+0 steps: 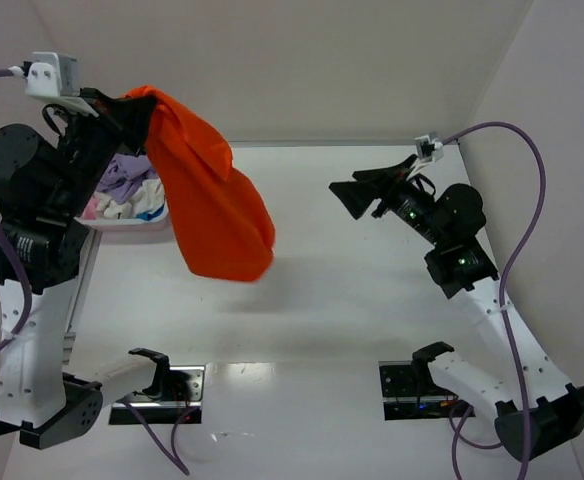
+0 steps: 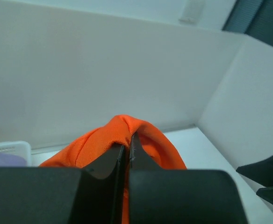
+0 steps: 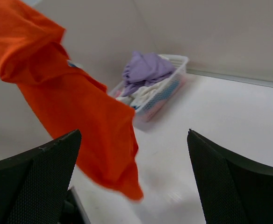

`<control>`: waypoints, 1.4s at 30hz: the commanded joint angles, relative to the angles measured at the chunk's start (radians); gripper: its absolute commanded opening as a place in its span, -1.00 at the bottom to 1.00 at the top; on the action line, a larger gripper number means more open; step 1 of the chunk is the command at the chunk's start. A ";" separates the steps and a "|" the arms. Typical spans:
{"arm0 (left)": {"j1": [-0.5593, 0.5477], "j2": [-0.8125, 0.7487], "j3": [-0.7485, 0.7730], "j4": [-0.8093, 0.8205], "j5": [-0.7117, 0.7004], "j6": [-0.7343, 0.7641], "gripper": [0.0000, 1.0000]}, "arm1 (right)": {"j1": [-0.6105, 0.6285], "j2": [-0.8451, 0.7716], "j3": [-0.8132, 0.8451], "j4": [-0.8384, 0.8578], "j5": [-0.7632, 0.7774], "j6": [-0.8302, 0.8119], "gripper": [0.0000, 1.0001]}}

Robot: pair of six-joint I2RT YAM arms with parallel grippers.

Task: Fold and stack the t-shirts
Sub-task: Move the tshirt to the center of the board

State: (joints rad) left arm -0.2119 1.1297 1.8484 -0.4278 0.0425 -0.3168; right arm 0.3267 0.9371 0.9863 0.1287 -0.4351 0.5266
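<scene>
Where the two arms rise from their bases at the near edge of the white table (image 1: 322,320), the right arm reaches toward the middle. The right gripper (image 1: 347,198) (image 3: 134,133) hangs with its jaws spread wide and nothing between them. It points across the table at the orange t-shirt (image 1: 217,210) (image 3: 80,102).

That shirt is the only cloth out over the table. It hangs bunched and lengthwise over the left half of the table, its top end higher and farther back than its bottom end. A shadow lies on the tabletop under it, and the hem is blurred in the right wrist view.

At the top end, the left gripper (image 1: 122,108) (image 2: 128,140) is raised high at the far left. Its jaws are pinched tight together on a fold of the orange cloth (image 2: 99,140), which bulges up over the fingertips.

Behind and below the shirt, against the far left corner, sits a white lattice basket (image 1: 132,224) (image 3: 179,60). It is heaped with a purple garment (image 1: 127,172) (image 3: 146,67) lying on paler cloths. The plain back wall (image 1: 322,60) closes the scene.
</scene>
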 commanded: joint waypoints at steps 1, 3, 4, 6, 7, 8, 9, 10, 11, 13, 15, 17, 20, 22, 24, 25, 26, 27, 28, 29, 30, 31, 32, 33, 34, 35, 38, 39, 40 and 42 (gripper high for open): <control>0.002 0.050 -0.014 -0.031 0.158 -0.051 -1.00 | 0.095 -0.052 -0.021 0.172 0.047 0.003 0.99; 0.002 0.061 -0.049 -0.031 0.218 -0.051 -0.99 | 0.132 -0.040 -0.031 0.181 0.047 0.013 0.99; 0.002 0.061 -0.064 -0.020 0.233 -0.051 -0.99 | 0.132 -0.028 -0.031 0.196 0.035 0.013 0.99; 0.002 0.061 -0.119 -0.008 0.293 -0.051 -0.93 | 0.159 -0.006 -0.031 0.196 0.026 0.024 0.99; 0.002 0.061 -0.141 0.001 0.306 -0.042 -0.93 | 0.169 0.003 -0.031 0.196 0.016 0.024 0.99; 0.002 0.061 -0.165 0.020 0.324 -0.042 -0.89 | 0.169 0.017 -0.031 0.196 0.016 0.024 0.99; 0.002 0.061 -0.185 0.029 0.338 -0.042 -0.89 | 0.184 0.017 -0.031 0.196 0.016 0.024 0.99; 0.002 0.061 -0.219 0.040 0.361 -0.042 -0.89 | 0.196 0.026 -0.031 0.196 0.016 0.024 0.99; -0.007 0.071 -0.231 0.040 0.361 -0.042 -0.89 | 0.196 0.026 -0.041 0.206 0.016 0.024 0.99; -0.017 0.071 -0.255 0.063 0.375 -0.053 -0.93 | 0.238 0.038 -0.052 0.206 0.044 0.012 0.99; -0.029 0.080 -0.264 0.077 0.375 -0.053 -1.00 | 0.268 0.061 -0.063 0.206 0.090 -0.002 0.99; -0.038 0.091 -0.264 0.077 0.385 -0.053 -1.00 | 0.320 0.098 -0.073 0.206 0.148 -0.002 0.99; -0.038 0.101 -0.253 0.077 0.419 -0.053 -1.00 | 0.386 0.138 -0.106 0.236 0.202 -0.011 0.99; -0.038 0.111 -0.244 0.077 0.438 -0.053 -1.00 | 0.413 0.190 -0.106 0.259 0.228 -0.011 0.99; -0.038 0.111 -0.232 0.077 0.460 -0.042 -1.00 | 0.440 0.251 -0.087 0.281 0.251 -0.022 0.99; -0.038 0.111 -0.216 0.054 0.461 -0.042 -1.00 | 0.440 0.271 -0.077 0.281 0.251 -0.022 0.99; -0.038 0.111 -0.206 0.043 0.474 -0.032 -1.00 | 0.451 0.290 -0.054 0.290 0.263 -0.022 0.99; -0.038 0.111 -0.192 0.043 0.499 -0.031 -1.00 | 0.451 0.307 -0.043 0.290 0.263 -0.033 0.99; -0.038 0.099 -0.192 0.032 0.511 -0.031 -1.00 | 0.451 0.330 -0.034 0.301 0.277 -0.033 0.99; -0.038 0.099 -0.192 0.032 0.520 -0.031 -1.00 | 0.451 0.330 -0.020 0.301 0.289 -0.033 0.99; -0.038 0.087 -0.183 0.023 0.520 -0.031 -1.00 | 0.451 0.342 -0.020 0.313 0.301 -0.033 0.99; -0.038 0.072 -0.183 0.023 0.530 -0.031 -1.00 | 0.451 0.351 -0.008 0.325 0.323 -0.033 0.99; -0.038 0.071 -0.183 0.012 0.530 -0.031 -1.00 | 0.451 0.351 0.009 0.325 0.323 -0.043 0.99; -0.038 0.059 -0.183 0.012 0.530 -0.022 -1.00 | 0.451 0.361 0.020 0.325 0.332 -0.043 0.99; -0.038 0.050 -0.183 0.003 0.530 -0.022 -1.00 | 0.451 0.377 0.031 0.325 0.332 -0.053 0.99; -0.038 0.050 -0.183 0.003 0.530 -0.022 -1.00 | 0.451 0.378 0.054 0.325 0.332 -0.053 0.99; -0.038 0.041 -0.192 -0.009 0.540 -0.022 -1.00 | 0.451 0.390 0.068 0.345 0.332 -0.062 0.99; -0.038 0.041 -0.192 -0.009 0.540 -0.013 -1.00 | 0.451 0.390 0.068 0.360 0.332 -0.053 0.92; -0.038 0.030 -0.205 -0.009 0.540 -0.013 -1.00 | 0.451 0.378 0.068 0.385 0.332 -0.053 0.80; -0.038 0.030 -0.219 -0.009 0.551 -0.013 -1.00 | 0.451 0.378 0.068 0.394 0.332 -0.053 0.25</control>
State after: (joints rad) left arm -0.2466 1.1828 1.6215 -0.4679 0.5549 -0.3424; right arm 0.7692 1.3228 1.0100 0.4088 -0.1345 0.4877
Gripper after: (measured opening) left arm 0.017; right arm 0.685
